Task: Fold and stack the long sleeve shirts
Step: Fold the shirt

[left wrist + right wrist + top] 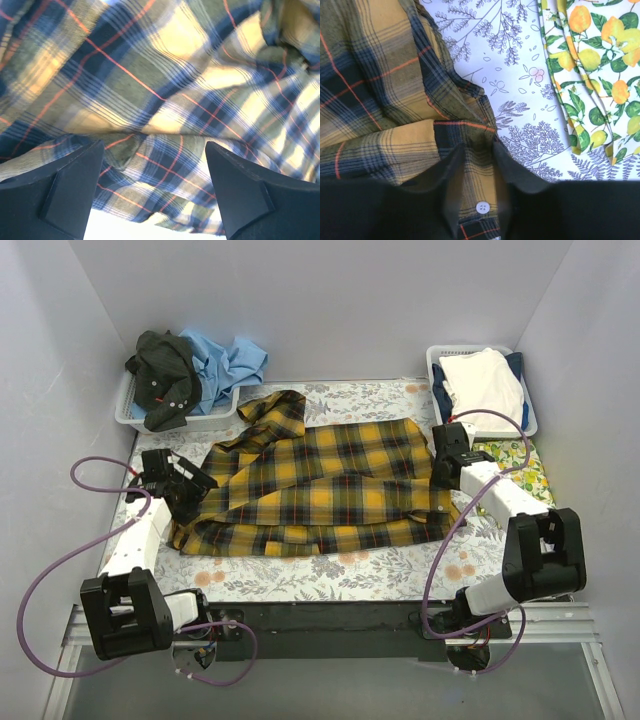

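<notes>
Fingers (70, 190) of my left gripper (188, 483) stand wide apart, released, over the left edge of the yellow-and-black plaid shirt (320, 485). That shirt lies spread on the floral table cover (300, 578). My right gripper (480, 150) has its fingers slightly parted astride the button placket at the shirt's right edge; whether they pinch cloth, I cannot tell. A dark shirt (160, 370) and a light blue shirt (232, 360) sit heaped in the far-left basket (125, 418). A lemon-print cloth (600, 75) lies near my right gripper.

No readable text, labels, numbers or signs appear anywhere.
</notes>
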You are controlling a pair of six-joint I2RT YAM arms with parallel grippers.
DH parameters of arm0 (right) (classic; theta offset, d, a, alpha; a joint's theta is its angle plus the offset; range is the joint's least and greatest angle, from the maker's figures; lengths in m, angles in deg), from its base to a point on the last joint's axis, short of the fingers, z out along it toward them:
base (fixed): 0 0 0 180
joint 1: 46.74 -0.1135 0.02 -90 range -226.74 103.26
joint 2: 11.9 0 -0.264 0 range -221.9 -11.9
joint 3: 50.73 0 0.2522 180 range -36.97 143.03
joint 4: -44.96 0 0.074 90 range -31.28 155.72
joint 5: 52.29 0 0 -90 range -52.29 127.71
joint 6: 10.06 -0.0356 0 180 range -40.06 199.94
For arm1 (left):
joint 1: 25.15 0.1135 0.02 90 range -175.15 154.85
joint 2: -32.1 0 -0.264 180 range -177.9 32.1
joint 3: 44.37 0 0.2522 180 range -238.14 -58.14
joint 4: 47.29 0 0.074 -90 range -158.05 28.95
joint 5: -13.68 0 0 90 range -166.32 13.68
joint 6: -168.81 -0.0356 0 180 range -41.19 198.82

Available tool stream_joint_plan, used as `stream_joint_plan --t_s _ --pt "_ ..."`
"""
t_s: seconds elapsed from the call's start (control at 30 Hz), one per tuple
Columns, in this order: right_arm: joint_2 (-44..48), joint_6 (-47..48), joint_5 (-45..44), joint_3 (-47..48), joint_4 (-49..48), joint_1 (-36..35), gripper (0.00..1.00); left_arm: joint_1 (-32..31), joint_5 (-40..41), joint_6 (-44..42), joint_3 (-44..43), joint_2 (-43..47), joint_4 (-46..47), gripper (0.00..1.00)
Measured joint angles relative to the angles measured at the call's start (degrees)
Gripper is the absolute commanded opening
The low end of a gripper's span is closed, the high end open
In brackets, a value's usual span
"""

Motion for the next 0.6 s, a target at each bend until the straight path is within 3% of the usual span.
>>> stream_joint_plan --t_s 0.2,0.43,0.6 --pt "1.31 1.46 1.46 0.87 0.09 0.07 0.57 0.02 -5.86 -1.2 0.0 0.63 1.2 0.82" --pt "8.83 3.85 6.45 0.87 -0.07 -0.92 0.57 -1.36 -14.4 -2.6 0.0 1.03 5.29 0.82" --pt "7.39 5.42 12.33 0.85 -0.07 -3.93 0.57 -6.1 -16.24 -3.02 -0.09 -0.11 8.24 0.82"
